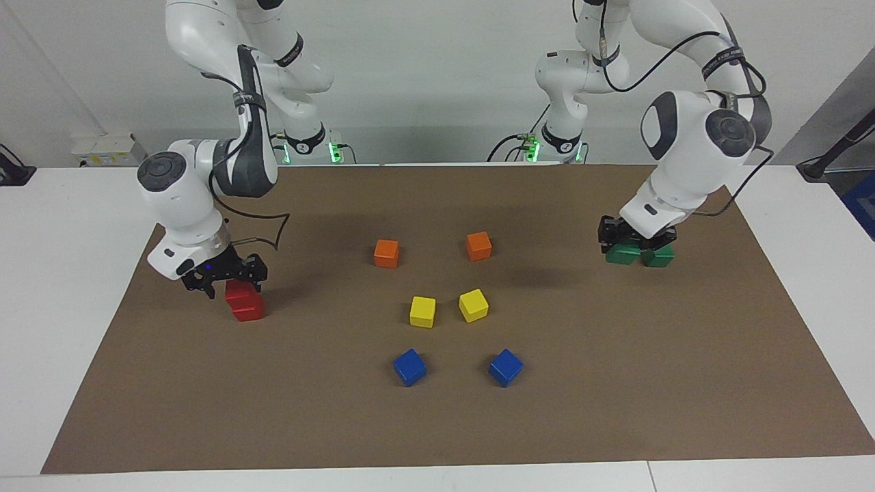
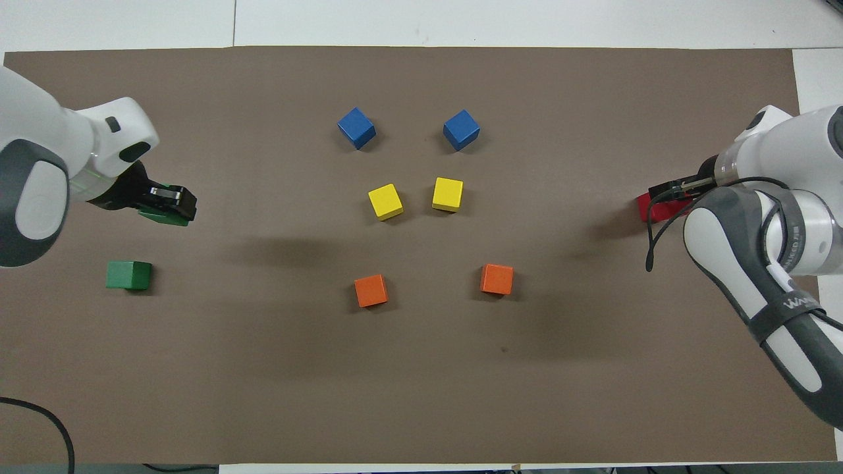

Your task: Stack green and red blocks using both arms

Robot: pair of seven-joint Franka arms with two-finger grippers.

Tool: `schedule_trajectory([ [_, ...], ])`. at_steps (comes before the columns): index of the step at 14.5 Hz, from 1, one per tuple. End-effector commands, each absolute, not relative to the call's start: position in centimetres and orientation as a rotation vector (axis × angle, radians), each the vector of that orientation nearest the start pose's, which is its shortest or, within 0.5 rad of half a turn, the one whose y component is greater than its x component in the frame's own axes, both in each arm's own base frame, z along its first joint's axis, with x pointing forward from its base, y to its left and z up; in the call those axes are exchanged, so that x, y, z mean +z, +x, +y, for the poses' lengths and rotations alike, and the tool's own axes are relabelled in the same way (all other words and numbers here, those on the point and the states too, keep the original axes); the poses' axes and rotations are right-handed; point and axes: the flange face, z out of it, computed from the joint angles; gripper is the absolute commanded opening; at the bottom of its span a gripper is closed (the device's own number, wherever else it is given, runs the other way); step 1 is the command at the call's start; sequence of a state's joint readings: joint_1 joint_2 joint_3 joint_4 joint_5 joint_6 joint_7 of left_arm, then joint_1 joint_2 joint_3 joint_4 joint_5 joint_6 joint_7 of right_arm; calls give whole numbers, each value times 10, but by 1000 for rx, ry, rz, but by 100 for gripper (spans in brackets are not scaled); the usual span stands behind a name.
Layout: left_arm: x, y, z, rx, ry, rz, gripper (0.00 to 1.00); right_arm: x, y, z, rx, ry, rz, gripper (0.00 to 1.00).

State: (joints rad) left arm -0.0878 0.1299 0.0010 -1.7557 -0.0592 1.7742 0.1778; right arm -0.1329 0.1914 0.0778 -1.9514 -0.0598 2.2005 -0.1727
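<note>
We see a brown mat [image 1: 615, 383] covering the table. The left gripper [image 1: 636, 240] hangs up in the air over it, at the left arm's end, jaws clamped on a green block [image 1: 622, 255]; the second green block [image 1: 660, 257] lies on the mat just beside. The right gripper [image 1: 225, 277], jaws spread wide, sits at the top of the two stacked red blocks [image 1: 245, 302] at the right arm's end. Between the arms, well clear of both, lie two orange cubes [image 1: 386, 253], two yellow cubes [image 1: 422, 311] and, farthest from the robots, two blue cubes [image 1: 409, 367]
</note>
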Motion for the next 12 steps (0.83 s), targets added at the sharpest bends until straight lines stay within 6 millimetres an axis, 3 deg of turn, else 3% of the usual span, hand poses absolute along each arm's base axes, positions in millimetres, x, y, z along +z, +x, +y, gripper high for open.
schedule_trajectory([
  [1,486,574,4,205,-3184,430,0,437,599,-29,-98,-3167,-204,100],
  [4,480,560,66,202,-3199,421,0,484,582,-14,-132,-3174,-225,100],
  [6,465,548,86,143,-3196,379,0,507,571,-9,-137,-3179,-209,100],
  [10,415,523,97,2,-3173,317,0,541,550,-4,-131,-3163,-169,100],
  [12,400,518,99,-36,-3165,299,0,559,544,-5,-87,-3099,-90,100],
])
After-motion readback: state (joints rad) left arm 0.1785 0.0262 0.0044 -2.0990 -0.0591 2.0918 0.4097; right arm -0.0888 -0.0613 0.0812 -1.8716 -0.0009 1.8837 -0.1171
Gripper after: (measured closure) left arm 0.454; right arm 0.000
